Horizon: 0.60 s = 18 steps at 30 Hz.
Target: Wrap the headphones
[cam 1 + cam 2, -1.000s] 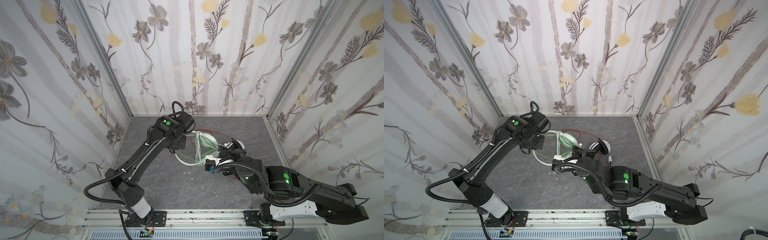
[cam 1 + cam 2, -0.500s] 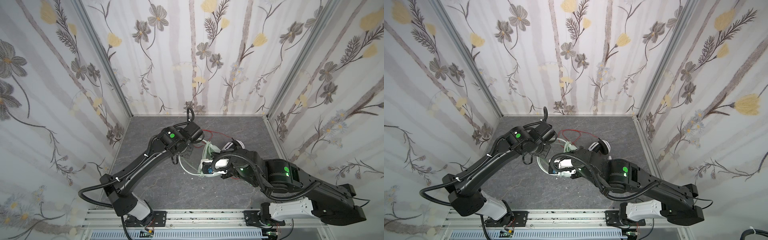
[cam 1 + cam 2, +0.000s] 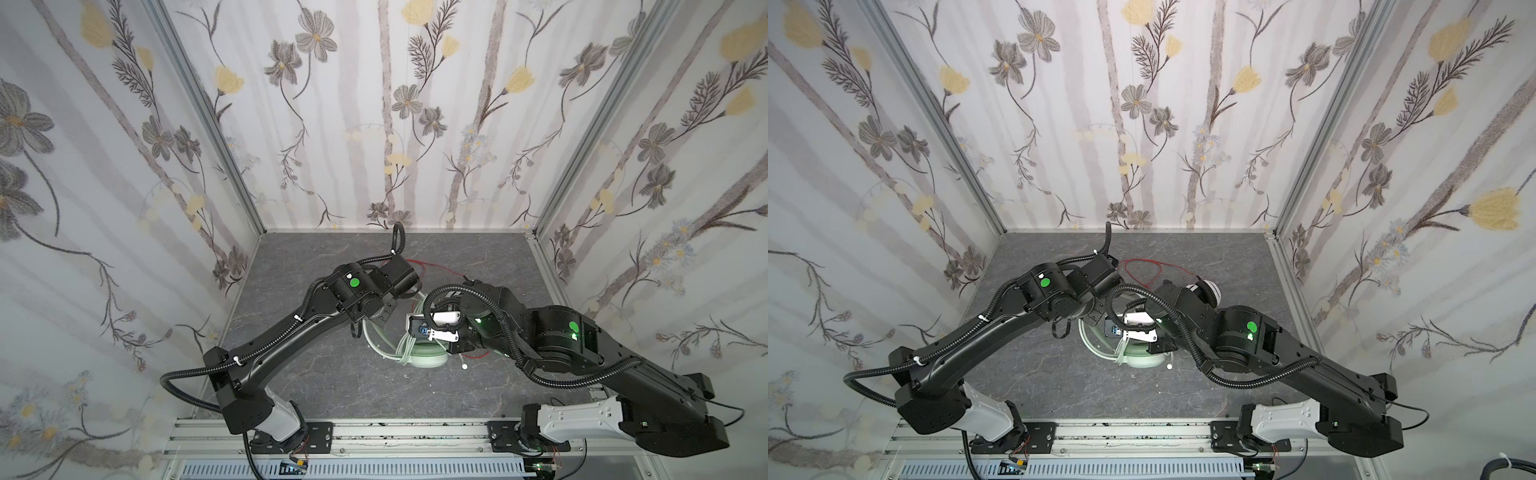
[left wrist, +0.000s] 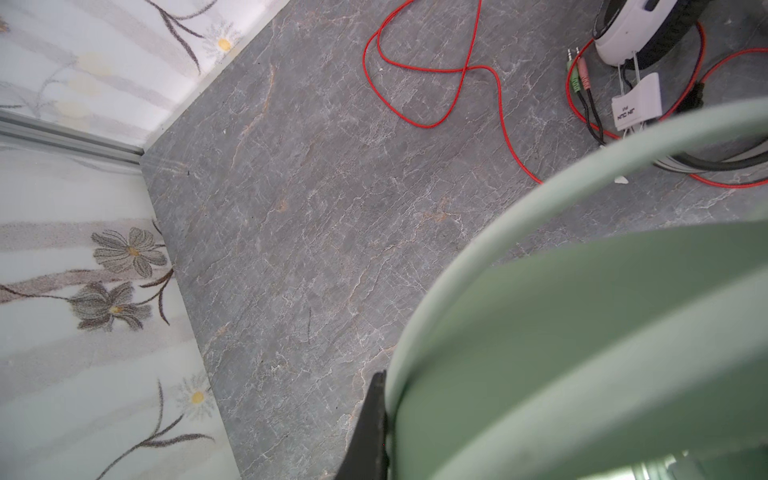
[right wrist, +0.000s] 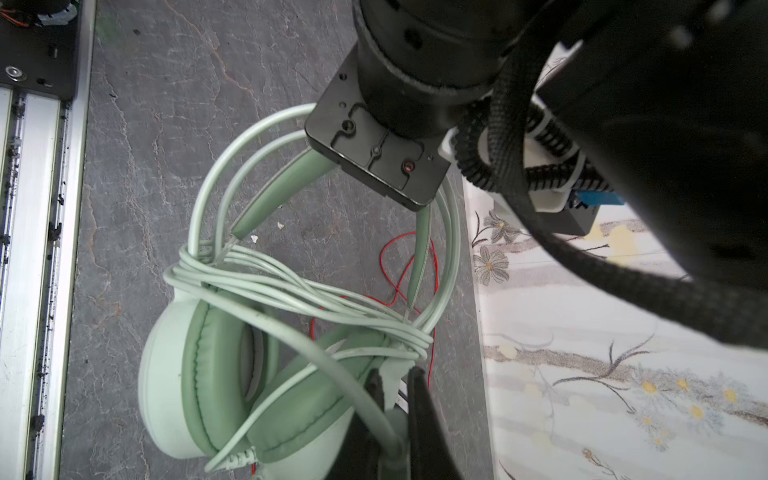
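The mint green headset [image 3: 428, 358] is held up above the grey marbled table [image 3: 324, 374], just below the middle of both top views, between the two arms. One ear cup hangs toward the lower edge of the frame. Its green cable [image 5: 291, 286] is wound in several turns across the two sides of the frame, just above the ear cups.

The left gripper [image 3: 383, 316] reaches in from the left of the frame and sits over the top of the headband. Its jaws are closed on the padded band. In the left wrist view one black finger [image 4: 370, 432] presses against the band's edge.

The right gripper [image 5: 395, 390] reaches in from the right. Its jaws are almost together and pinch a pale green piece at the end of the wound cable, close beside an ear cup. Which part of the cable this is cannot be told.

The white-and-black headset [image 3: 1206, 289] lies just right of centre in a top view, partly hidden by the right arm and apart from the mint one. Its red cable [image 3: 1142, 270] lies in loose loops on the table above centre, toward the back wall, and is not wrapped. In the left wrist view the pink and green audio plugs [image 4: 578, 77] lie just beside the white ear cup. A small white scrap [image 3: 464, 366] lies on the table near the mint ear cup.
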Each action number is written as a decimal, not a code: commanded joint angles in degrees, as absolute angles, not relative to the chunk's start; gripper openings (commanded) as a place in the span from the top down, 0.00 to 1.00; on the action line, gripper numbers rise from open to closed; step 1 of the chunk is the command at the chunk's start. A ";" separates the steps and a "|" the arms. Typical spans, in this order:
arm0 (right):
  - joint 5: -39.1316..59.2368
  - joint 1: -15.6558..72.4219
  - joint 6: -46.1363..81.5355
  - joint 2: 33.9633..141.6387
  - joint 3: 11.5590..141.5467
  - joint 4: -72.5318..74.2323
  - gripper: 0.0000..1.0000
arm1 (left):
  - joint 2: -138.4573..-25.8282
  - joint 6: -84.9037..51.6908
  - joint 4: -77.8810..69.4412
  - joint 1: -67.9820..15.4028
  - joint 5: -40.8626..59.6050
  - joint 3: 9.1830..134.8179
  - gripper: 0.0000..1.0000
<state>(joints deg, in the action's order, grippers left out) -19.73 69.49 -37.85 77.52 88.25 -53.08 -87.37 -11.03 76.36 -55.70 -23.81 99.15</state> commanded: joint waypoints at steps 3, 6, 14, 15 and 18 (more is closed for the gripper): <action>-18.41 67.22 -35.69 76.77 83.82 -48.83 1.00 | -86.59 -9.17 73.57 -56.99 -23.76 98.53 1.00; -18.87 65.73 -35.26 75.31 80.74 -46.50 1.00 | -86.22 -7.90 73.13 -57.74 -21.87 98.43 1.00; -16.94 61.61 -35.22 72.48 77.29 -44.61 1.00 | -86.05 -4.74 72.91 -60.14 -19.58 98.00 1.00; -16.51 61.13 -35.24 72.30 77.15 -44.50 1.00 | -86.13 -4.50 72.79 -60.45 -19.52 97.91 1.00; -15.12 59.41 -35.29 71.49 76.28 -44.03 1.00 | -86.47 -3.96 72.78 -61.07 -19.53 98.08 1.00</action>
<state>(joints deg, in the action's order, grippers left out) -16.25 60.58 -36.03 72.10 76.88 -48.18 -86.56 -5.82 73.91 -60.60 -21.21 98.02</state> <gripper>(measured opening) 0.104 0.067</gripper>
